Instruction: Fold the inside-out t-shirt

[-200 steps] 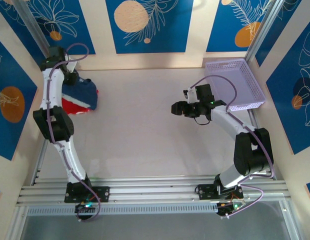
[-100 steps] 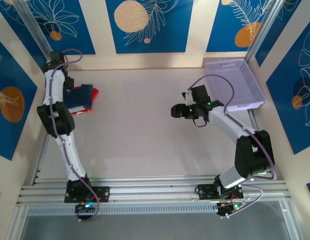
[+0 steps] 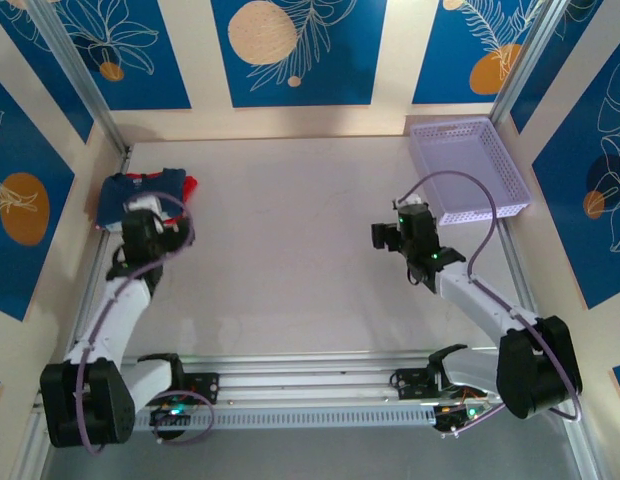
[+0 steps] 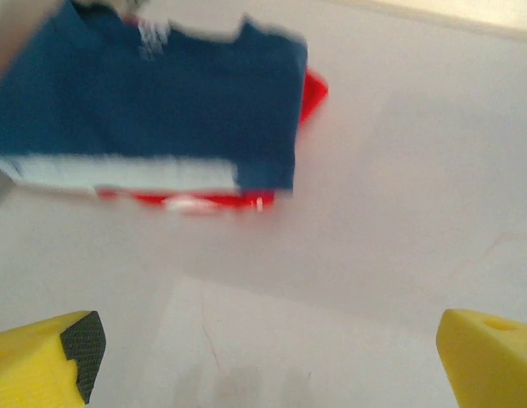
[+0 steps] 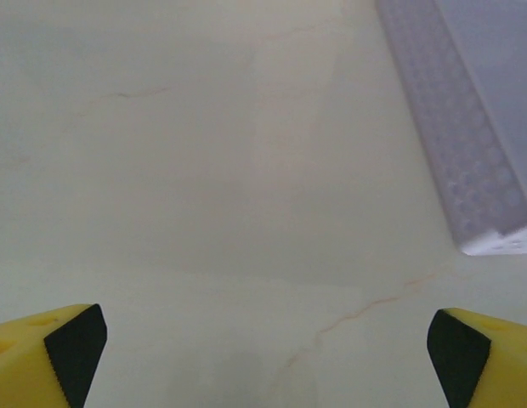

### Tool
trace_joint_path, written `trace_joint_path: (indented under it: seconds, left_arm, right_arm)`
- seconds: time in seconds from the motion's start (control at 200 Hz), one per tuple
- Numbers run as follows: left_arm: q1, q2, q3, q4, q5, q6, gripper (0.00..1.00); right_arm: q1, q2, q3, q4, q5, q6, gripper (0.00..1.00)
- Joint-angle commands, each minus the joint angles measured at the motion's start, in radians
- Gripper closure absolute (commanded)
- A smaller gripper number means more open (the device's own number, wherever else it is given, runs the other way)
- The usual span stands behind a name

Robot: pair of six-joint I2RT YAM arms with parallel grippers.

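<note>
Both arms drew back toward you. Your left gripper [image 4: 265, 344] had released and stood spread wide, empty, near the inside-out t-shirt [image 4: 161, 110], which lay folded far left on a red garment [image 4: 313, 92]. Your right gripper [image 5: 263, 340] gaped empty over the table [image 3: 290, 260] beside the lavender basket [image 5: 467, 153].

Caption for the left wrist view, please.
Open left gripper above the table, short of the folded navy t-shirt lying on a red garment.
</note>
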Motion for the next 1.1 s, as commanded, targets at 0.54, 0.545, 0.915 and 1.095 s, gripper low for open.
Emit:
trace_joint_path:
  seconds: [0.54,0.545,0.915,1.095]
  left_arm:
    - [-0.126,0.468,-0.186,0.866,-0.005,0.224,0.0]
    - [-0.125,0.472,-0.188,0.87,-0.002,0.225,0.0]
    - [-0.125,0.483,-0.2,0.908,0.016,0.232,0.0]
    - [-0.125,0.483,-0.202,0.909,0.016,0.234,0.0]
  right_arm:
    - [-0.272,0.271,-0.301,0.923,-0.355,-0.038,0.01]
    - [-0.272,0.28,-0.303,0.935,-0.357,-0.039,0.01]
    - [-0.315,0.334,-0.216,0.819,-0.459,-0.022,0.01]
    - [-0.315,0.335,-0.217,0.822,-0.457,-0.023,0.01]
